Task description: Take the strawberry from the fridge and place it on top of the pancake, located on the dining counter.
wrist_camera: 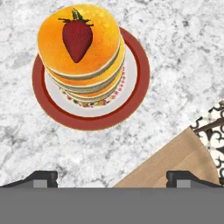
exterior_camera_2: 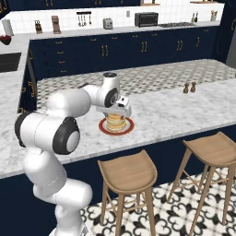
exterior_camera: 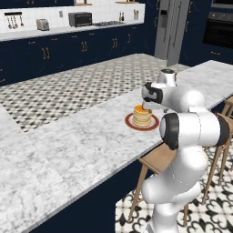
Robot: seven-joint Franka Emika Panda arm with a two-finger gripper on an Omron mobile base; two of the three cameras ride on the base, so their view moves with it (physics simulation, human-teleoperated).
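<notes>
Strawberry (wrist_camera: 77, 39) rests on the pancake (wrist_camera: 83, 57) ahead of the spread, empty gripper (wrist_camera: 111, 177); advise lifting straight clear

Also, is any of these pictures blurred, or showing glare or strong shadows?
Hand view: sharp, the strawberry and the pancake evenly lit, no glare. Left base view: crisp, flat light, only a faint shadow by the plate. Right base view: likewise sharp, no glare.
</notes>
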